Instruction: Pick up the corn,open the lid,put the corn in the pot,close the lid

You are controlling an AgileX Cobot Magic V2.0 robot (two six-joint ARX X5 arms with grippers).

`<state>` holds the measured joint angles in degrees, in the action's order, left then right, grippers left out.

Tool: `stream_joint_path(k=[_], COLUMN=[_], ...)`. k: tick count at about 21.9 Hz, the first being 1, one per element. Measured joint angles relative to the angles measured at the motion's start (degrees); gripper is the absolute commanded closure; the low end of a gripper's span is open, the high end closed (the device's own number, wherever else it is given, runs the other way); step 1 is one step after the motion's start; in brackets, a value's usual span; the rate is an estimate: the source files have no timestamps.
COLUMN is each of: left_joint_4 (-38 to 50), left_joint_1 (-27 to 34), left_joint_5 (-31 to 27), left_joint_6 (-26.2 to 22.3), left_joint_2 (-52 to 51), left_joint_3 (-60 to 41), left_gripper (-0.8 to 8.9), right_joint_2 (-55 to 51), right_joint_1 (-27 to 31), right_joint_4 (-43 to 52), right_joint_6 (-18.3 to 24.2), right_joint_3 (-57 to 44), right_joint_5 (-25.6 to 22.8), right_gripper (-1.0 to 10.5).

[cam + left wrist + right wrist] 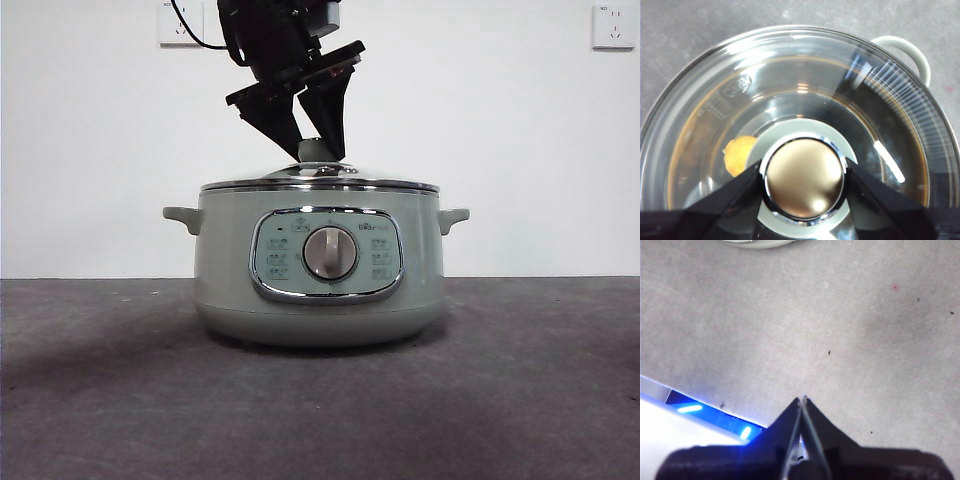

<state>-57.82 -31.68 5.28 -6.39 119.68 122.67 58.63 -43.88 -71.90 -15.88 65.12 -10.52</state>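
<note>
The lid (320,180) is seated level on the pot (318,265), its metal rim flush all round in the front view. The corn (739,155) is seen through the glass in the left wrist view, lying inside the pot at about nine o'clock from the knob (804,178). The task therefore appears to be in its last step, the closing of the lid.

The left gripper (318,150) is placed over the knob, one jaw at nine o'clock and one at three o'clock of it, both touching its chrome edge. The knob is judged to be grasped, though how firmly cannot be told.

To finish well, the jaws should be opened evenly, so that neither side drags the knob sideways. The gripper should then be raised straight up, without any swing, until the knob is cleared. A tilted or sideways pull could lift the rim off its seat.

The right gripper (802,401) is held over bare table (850,330), its jaws clenched together on nothing, with only the pot's edge showing at about eleven o'clock of its view.
</note>
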Motion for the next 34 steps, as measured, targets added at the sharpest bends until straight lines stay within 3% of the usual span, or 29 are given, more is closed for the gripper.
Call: stream_joint_path(k=[6,7,10,12,19,23,25,27,28,34], left_joint_4=[0.0,0.0,0.0,0.3,2.5,2.2,-0.4,-5.2,-8.0,-17.8], left_joint_1=[0.0,0.0,0.0,0.0,0.1,0.1,0.1,0.1,0.1,0.1], left_joint_5=[0.0,0.0,0.0,0.0,-0.5,-1.1,-1.3,-1.3,-1.2,-1.1], left_joint_6=[0.0,0.0,0.2,0.6,1.6,1.7,1.7,1.5,1.2,0.9], left_joint_2=[0.1,0.1,0.1,0.2,0.2,-7.4,-12.0,-16.3,-18.7,-32.4], left_joint_3=[0.1,0.1,0.1,0.1,0.1,0.0,0.0,0.0,0.0,0.0], left_gripper=[8.05,7.34,2.29,1.78,1.8,2.01,4.2,7.57,8.23,8.17], right_joint_2=[0.0,0.0,0.0,0.0,0.0,0.0,0.0,0.0,0.0,0.0], right_joint_1=[0.0,0.0,0.0,0.0,0.0,0.0,0.0,0.0,0.0,0.0], right_joint_4=[0.5,0.9,1.3,1.3,1.3,1.5,1.9,3.2,3.4,3.3], right_joint_6=[0.0,0.0,0.0,0.0,0.0,0.0,0.0,0.0,0.0,0.0], right_joint_3=[0.0,0.0,0.0,0.0,0.0,0.0,0.0,0.0,0.0,0.0], right_joint_5=[0.1,0.1,0.4,0.5,0.5,0.5,0.5,0.5,0.5,0.5], right_gripper=[9.5,9.5,9.5,9.5,9.5,9.5,9.5,9.5,9.5,9.5])
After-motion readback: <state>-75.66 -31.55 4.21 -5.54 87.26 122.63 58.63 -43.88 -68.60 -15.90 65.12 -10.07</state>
